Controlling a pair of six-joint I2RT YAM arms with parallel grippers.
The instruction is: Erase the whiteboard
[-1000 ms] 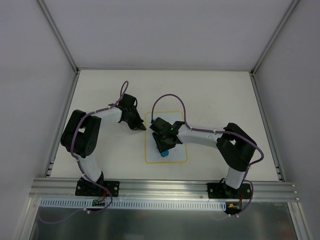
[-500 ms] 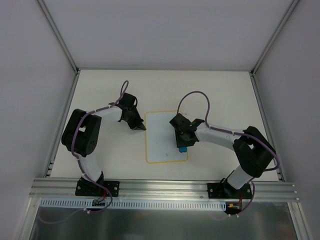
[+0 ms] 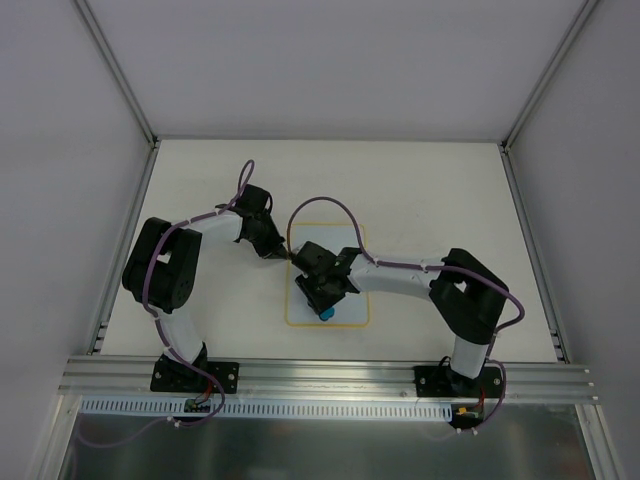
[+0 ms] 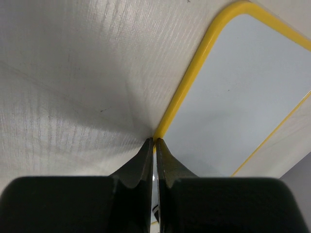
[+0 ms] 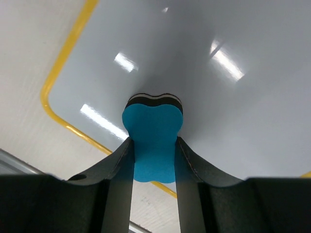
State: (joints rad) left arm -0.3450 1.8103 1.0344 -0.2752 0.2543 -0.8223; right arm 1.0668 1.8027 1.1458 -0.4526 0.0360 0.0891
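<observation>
— Sweeping back from the board's (image 3: 350,300) 3 o'clock edge, the right gripper (image 3: 325,304) clamps the eraser (image 3: 327,313) at 6 o'clock, mid-table.
— Left wrist view adds: left gripper (image 4: 154,145), closed empty, tips on its 9 o'clock edge.

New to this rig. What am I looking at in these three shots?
Two robot arms are bolted at the near edge of a cream table. The wide shot is from a fixed camera overhead; the other two come from a camera on each wrist. On the table lies a small whiteboard with a yellow rim, no writing visible. The left tool is shut, tips at the board's rim. The right tool is shut on a blue eraser, its dark pad against the board.
</observation>
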